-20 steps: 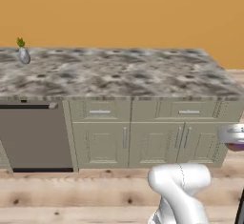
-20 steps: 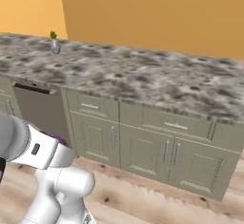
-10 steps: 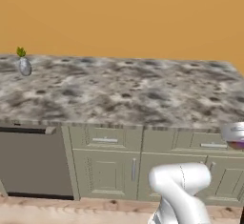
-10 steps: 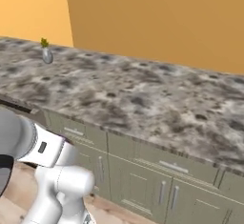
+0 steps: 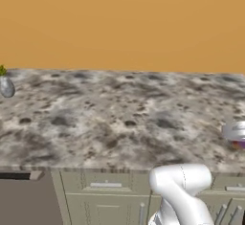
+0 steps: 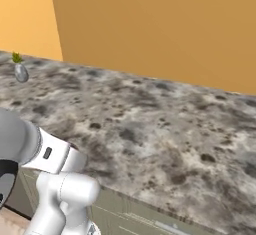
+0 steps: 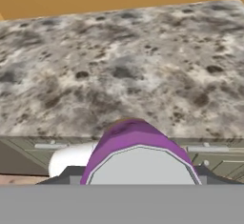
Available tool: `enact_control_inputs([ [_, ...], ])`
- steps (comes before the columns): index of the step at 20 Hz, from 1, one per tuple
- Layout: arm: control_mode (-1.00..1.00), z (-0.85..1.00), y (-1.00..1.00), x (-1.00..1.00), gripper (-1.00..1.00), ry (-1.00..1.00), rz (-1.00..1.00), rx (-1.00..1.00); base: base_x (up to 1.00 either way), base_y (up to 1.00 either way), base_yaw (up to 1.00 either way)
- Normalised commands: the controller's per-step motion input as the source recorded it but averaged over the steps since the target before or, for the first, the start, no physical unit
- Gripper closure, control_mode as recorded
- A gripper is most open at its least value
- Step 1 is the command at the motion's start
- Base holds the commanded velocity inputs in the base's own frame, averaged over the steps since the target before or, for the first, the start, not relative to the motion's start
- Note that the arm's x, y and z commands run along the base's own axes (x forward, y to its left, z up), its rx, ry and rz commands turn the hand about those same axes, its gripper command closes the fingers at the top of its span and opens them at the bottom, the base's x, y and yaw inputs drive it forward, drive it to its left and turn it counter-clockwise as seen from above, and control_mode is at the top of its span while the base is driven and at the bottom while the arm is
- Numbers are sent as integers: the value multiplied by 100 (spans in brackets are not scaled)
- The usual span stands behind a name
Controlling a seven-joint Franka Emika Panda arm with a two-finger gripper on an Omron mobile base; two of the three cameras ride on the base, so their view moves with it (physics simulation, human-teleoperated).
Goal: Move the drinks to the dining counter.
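Left to right in the left base view: a vase (image 5: 5,85) with a green sprig stands at the far left of the counter (image 5: 119,118), a long stretch of bare marbled stone follows, and the can (image 5: 235,136) shows at the right edge, below the robot's pale wrist, seemingly carried in front of the counter's near edge rather than resting on it. In the right base view the vase (image 6: 20,72) again marks the far left of the counter (image 6: 150,129), with bare stone running rightward. In the hand view the can (image 7: 138,158) sits close before the camera, purple wall and grey top between the dark finger tips, with the counter (image 7: 124,70) beyond and drawer fronts below its edge; the gripper (image 7: 138,182) appears closed on the can, though the contact itself is hidden along the lower edge. The step in hand is judged to be carrying the can over the counter for set-down. To do it well, the can should be kept upright, lifted high enough to pass over the stone edge, and taken well inward onto the bare stretch, apart from the vase. It should then be lowered until its base meets the stone before the jaws part, and the hand withdrawn upward so the fingers do not tip it. The bottle remains to be dealt with. No brand, label or writing can be read on the can or elsewhere.
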Motion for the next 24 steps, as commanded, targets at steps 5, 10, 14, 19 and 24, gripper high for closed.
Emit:
enact_control_inputs([
  [5, 100, 0, 0, 0, 100, 0, 0, 0, 100, 24, -9],
  [10, 100, 0, 0, 0, 100, 0, 0, 0, 100, 26, -13],
  [14, 100, 0, 0, 0, 100, 0, 0, 0, 100, 39, -8],
  [19, -100, 0, 4, 20, 100, 5, 0, -2, 80, 26, -1],
  [24, -100, 0, 31, 93, 100, 24, -4, -10, 0, 0, 0],
])
